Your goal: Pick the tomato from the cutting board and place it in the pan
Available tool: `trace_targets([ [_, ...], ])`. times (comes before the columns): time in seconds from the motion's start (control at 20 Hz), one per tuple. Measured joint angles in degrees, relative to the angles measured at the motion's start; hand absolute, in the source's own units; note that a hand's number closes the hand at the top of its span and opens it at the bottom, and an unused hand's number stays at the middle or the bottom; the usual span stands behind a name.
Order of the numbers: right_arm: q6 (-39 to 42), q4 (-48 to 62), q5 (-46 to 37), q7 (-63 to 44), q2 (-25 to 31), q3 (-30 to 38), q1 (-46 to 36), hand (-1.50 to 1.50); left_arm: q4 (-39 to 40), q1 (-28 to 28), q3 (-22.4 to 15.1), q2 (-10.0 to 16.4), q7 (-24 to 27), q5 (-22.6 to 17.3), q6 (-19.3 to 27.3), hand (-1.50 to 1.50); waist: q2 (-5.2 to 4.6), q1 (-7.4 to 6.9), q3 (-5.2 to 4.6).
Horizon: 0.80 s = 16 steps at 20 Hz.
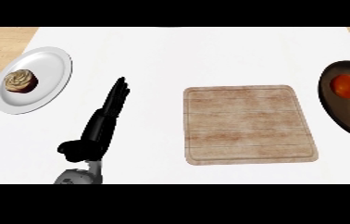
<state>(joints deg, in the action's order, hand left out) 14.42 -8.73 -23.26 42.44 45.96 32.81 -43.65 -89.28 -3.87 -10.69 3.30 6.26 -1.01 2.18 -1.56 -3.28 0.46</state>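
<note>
- At your far left, a white plate (53, 68) carries a cupcake (21, 81).
- Your left hand (97, 128) is held above the white bench (205, 56), fingers straight, holding nothing.
- The wooden cutting board (249, 124) lies mid-bench.
- At your right edge, the tomato (341, 85) sits inside the dark pan (335, 110).

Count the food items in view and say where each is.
2. A cupcake sits on the white plate at the left; a tomato lies in the dark pan at the right edge. The pan is cut off, so more may be hidden.
</note>
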Motion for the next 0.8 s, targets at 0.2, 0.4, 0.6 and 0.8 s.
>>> trace_targets([
  [0.2, 8.08, 1.72, 2.28, 0.78, 3.29, 1.99, 2.31, -1.50, -0.36, 0.53, 0.73, 0.29, 0.06, -0.47, -0.08, 0.00, 0.12, 0.51, 0.03],
  [0.4, 13.80, 1.63, 3.24, -0.15, 5.91, 2.32, 5.09, -1.50, -1.31, 0.42, 1.11, 0.45, -0.88, -0.49, 0.27, 0.00, 0.38, 1.24, 0.07],
  [0.6, 16.13, -0.02, 3.29, 0.36, 6.49, 1.56, 8.12, -1.50, -1.12, 0.99, 1.26, 0.39, -0.65, -0.56, 0.29, 0.00, 0.49, 1.71, 0.11],
  [0.8, 16.65, -2.06, 3.76, 1.44, 6.72, 1.06, 10.73, -1.50, -1.59, 1.68, 1.38, 0.70, -0.61, -0.71, 0.03, 0.00, 0.64, 1.93, 0.16],
])
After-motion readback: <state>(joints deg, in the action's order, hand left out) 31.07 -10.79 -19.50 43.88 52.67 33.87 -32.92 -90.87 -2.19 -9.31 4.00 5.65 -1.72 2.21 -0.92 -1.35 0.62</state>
